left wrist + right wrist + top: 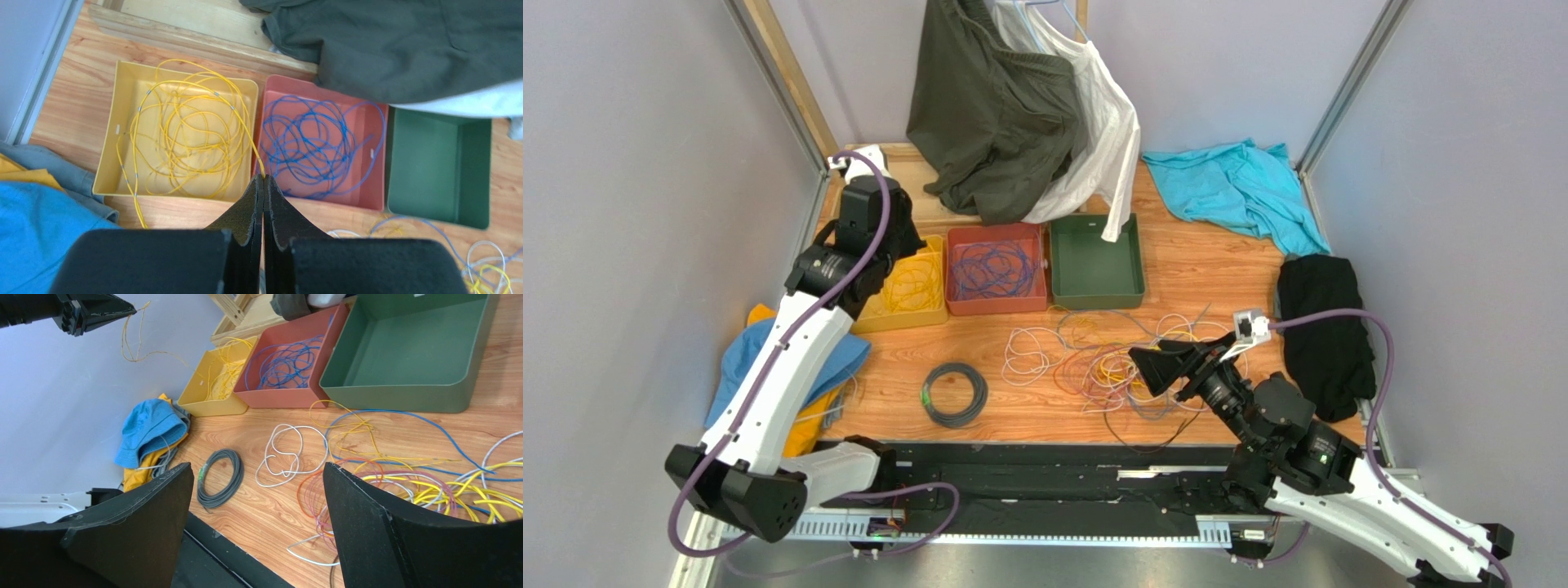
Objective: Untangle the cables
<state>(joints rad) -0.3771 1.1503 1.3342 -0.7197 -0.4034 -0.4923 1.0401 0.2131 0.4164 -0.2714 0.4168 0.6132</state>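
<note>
The cables go in trays by colour. That is why the yellow tray (123, 79) has only yellow loops in it, and the red tray (375, 196) has the blue cables (313, 147). The green tray (430, 159) has nothing in it yet.

The left gripper (264, 180) hangs over the near edge of the yellow tray. Its fingers are pressed together on one yellow cable (253, 146). The rest of that cable lies curled in the tray below. I think the gripper holds it up so it can drop in with its own colour.

The right gripper (258, 468) is wide apart, high over the counter (270, 520). The mixed pile (430, 484) of yellow, white, blue and red cables lies under and ahead of it, not touched. A grey coil (221, 478) lies alone, further to the left.
</note>
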